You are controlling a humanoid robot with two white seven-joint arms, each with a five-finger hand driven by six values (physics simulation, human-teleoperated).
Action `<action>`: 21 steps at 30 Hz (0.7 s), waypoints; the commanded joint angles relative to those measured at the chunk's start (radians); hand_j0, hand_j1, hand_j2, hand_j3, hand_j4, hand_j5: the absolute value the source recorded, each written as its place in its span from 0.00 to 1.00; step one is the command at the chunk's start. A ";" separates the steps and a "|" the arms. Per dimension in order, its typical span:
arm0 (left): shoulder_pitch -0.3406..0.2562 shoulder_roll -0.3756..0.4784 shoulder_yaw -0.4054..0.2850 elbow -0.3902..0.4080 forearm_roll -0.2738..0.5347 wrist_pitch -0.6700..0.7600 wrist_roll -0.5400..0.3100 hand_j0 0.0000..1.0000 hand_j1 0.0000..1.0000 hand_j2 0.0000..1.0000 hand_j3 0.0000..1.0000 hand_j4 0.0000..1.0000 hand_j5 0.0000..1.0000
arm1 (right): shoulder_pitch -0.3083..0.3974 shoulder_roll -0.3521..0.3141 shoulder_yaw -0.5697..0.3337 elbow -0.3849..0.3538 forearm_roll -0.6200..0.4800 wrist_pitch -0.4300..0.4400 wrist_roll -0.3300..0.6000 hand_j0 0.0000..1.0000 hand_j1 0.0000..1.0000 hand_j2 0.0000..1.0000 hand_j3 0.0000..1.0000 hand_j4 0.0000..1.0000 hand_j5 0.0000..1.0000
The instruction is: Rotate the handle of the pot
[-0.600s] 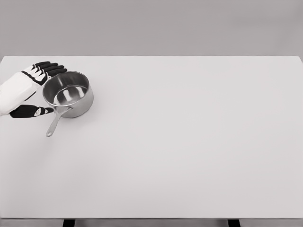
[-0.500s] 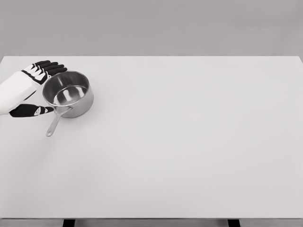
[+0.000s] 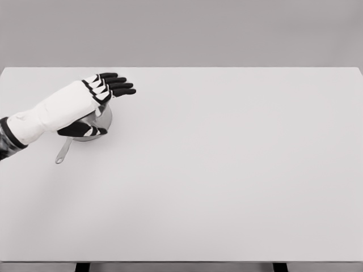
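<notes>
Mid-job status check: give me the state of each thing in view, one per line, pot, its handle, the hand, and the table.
Shiny steel saucepan: upright on the table, mostly hidden under the left hand.
Saucepan's long metal handle: free, pointing toward the lower left.
White left hand with black fingers: over the pot, fingers extended and together, thumb in front of the pot wall; no grasp visible.
White table: carries only the pot.

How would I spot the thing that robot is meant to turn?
Look at the wide white table, far left side. Under the robot's white left hand with black fingers sits a small shiny steel saucepan, mostly covered. Its thin metal handle sticks out toward the near-left.
</notes>
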 commanded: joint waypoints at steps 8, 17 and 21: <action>0.008 -0.001 -0.030 -0.036 -0.185 0.001 -0.009 1.00 1.00 1.00 1.00 1.00 1.00 | 0.000 0.000 0.000 0.000 0.000 0.000 0.001 1.00 1.00 1.00 1.00 1.00 1.00; 0.038 -0.007 -0.016 -0.033 -0.240 0.001 -0.007 1.00 1.00 1.00 1.00 1.00 1.00 | 0.000 0.000 0.000 0.000 0.000 -0.001 0.001 1.00 1.00 1.00 1.00 1.00 1.00; 0.066 -0.007 -0.014 -0.026 -0.245 0.001 -0.007 1.00 1.00 1.00 1.00 1.00 1.00 | 0.000 0.000 0.000 0.000 0.000 0.000 -0.001 1.00 1.00 1.00 1.00 1.00 1.00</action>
